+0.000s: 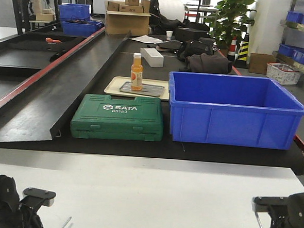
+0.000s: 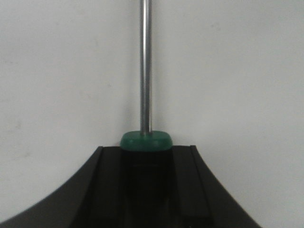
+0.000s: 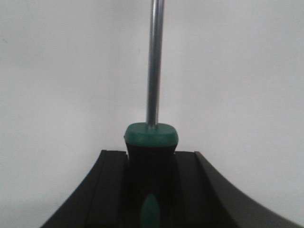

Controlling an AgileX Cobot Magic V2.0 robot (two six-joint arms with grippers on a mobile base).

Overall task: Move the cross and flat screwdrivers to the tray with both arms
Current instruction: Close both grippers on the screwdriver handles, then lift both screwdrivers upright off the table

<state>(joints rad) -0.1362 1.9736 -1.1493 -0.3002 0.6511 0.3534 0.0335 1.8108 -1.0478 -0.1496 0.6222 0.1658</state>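
Screwdriver one sits clamped in our left gripper; screwdriver two is pinched by its handle in our right gripper.

Green SATA case beside blue bin; orange bottle behind case; cardboard boxes, plant far back

Grey tray beyond the white table.
The grey tray, on a cream tray, carries an orange bottle behind the green SATA case, beside a blue bin.
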